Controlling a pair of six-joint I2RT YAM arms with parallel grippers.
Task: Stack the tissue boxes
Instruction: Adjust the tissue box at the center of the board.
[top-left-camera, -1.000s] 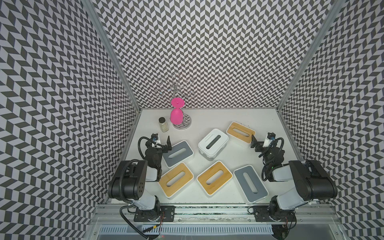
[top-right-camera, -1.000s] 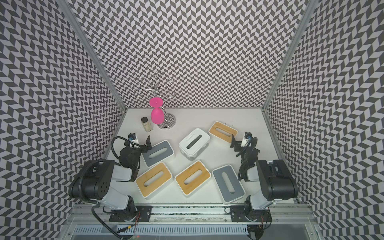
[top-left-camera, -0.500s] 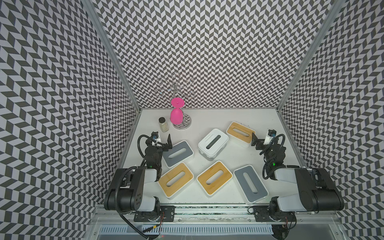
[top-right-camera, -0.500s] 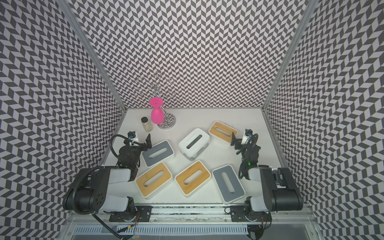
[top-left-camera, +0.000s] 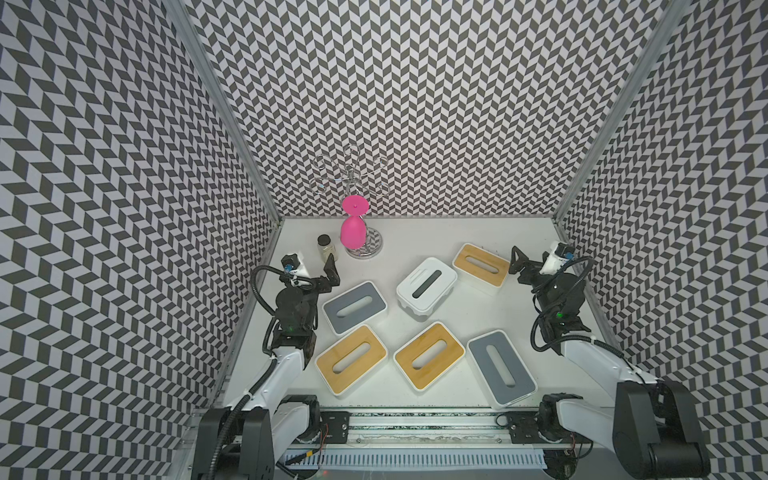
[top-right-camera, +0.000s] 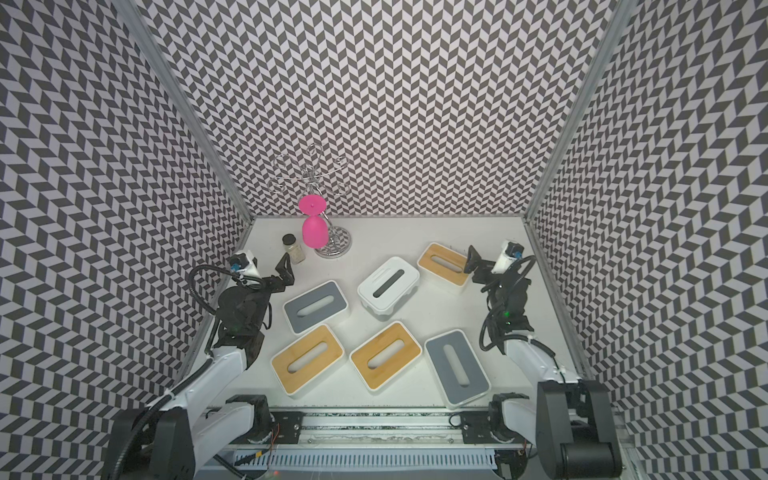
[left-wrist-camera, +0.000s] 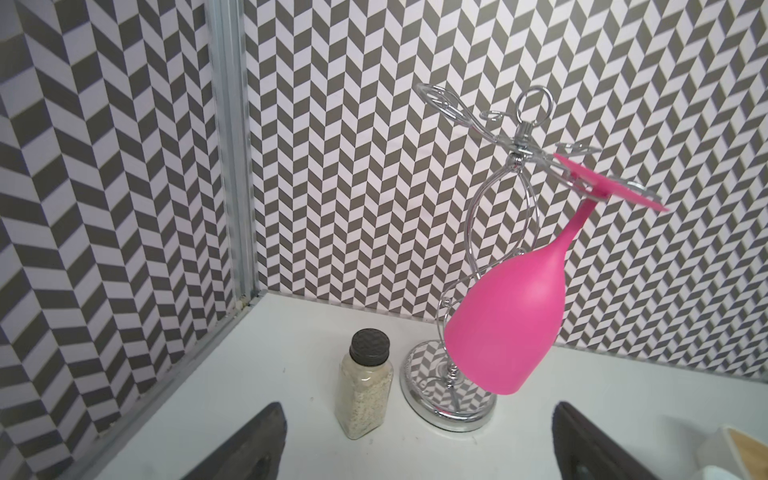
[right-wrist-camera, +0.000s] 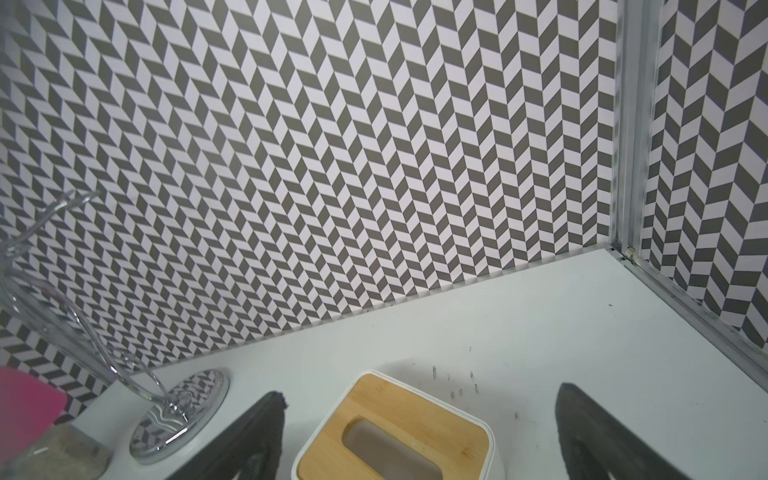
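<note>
Several tissue boxes lie apart on the white table, none on another. Three have bamboo lids: near left (top-left-camera: 351, 365), near middle (top-left-camera: 429, 355) and far right (top-left-camera: 481, 266). Two have grey lids: left (top-left-camera: 353, 306) and near right (top-left-camera: 500, 372). An all-white box (top-left-camera: 426, 287) sits in the middle. My left gripper (top-left-camera: 328, 272) (left-wrist-camera: 415, 415) hangs open and empty high above the table. My right gripper (top-left-camera: 516, 262) (right-wrist-camera: 419, 399) is open and empty, well above the level of the far bamboo box (right-wrist-camera: 399, 432).
A chrome glass rack (top-left-camera: 363, 245) holding an upside-down pink wine glass (top-left-camera: 353, 232) stands at the back left. Beside it is a small jar (top-left-camera: 326, 247) (left-wrist-camera: 365, 386) of pale grains with a black cap. Patterned walls close in three sides.
Both arms have unfolded and lifted their wrists, carrying the grippers higher. Both stay open. The boxes have not moved.
</note>
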